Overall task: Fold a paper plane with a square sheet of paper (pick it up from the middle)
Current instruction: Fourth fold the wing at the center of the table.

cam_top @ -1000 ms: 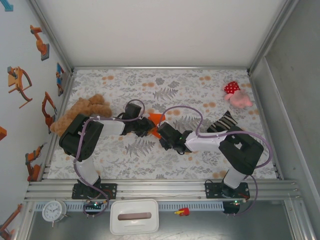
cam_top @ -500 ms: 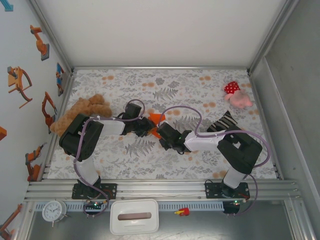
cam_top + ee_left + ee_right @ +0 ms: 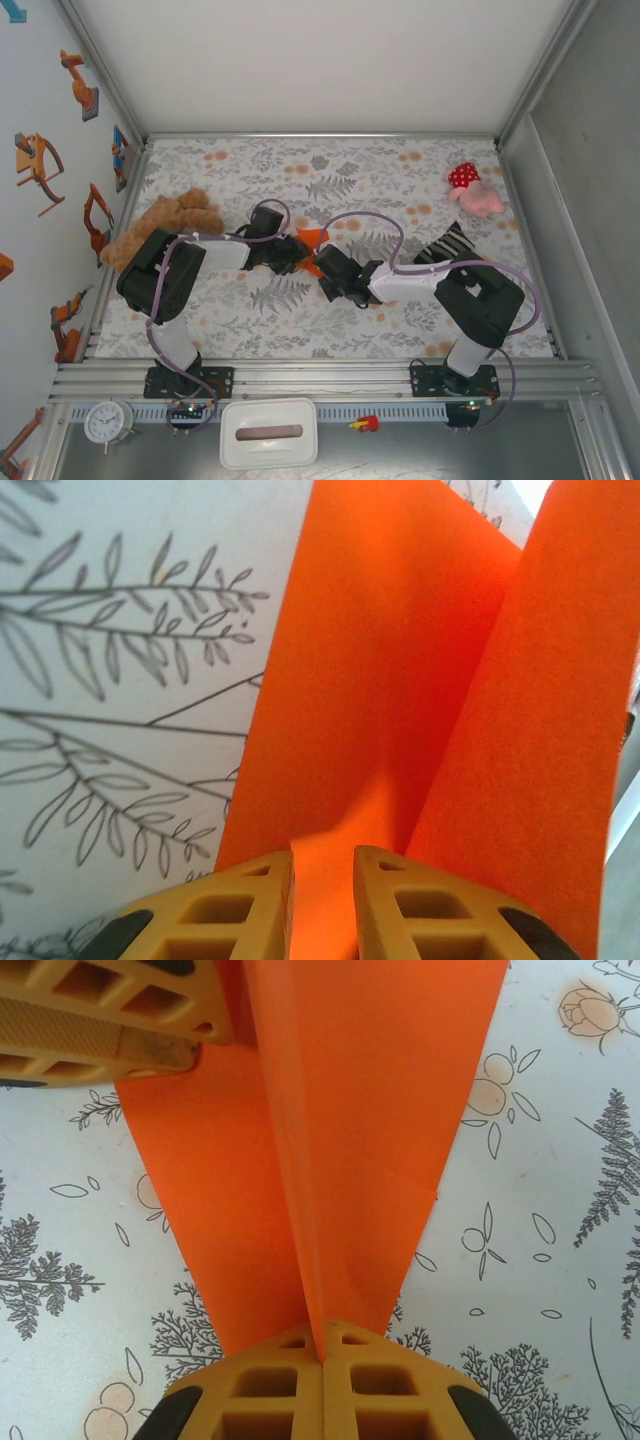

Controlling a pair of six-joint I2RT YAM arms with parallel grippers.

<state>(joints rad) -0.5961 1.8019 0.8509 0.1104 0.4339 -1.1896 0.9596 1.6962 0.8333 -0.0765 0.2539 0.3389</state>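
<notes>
- The paper [image 3: 314,238] is lying mid-table on the floral cloth [image 3: 400,170], between the two grippers. It is folded into a narrow orange wedge with a raised centre crease.
- The right gripper [image 3: 322,1345] is pinching that upright crease, with its fingers pressed together on it.
- The left gripper [image 3: 322,868] is meeting the paper partway along its left side. Its fingers are standing slightly apart with orange between them, so it is probably not gripping a flap.
- The teddy [image 3: 165,222] is sitting at the left edge, well apart from the paper.
</notes>
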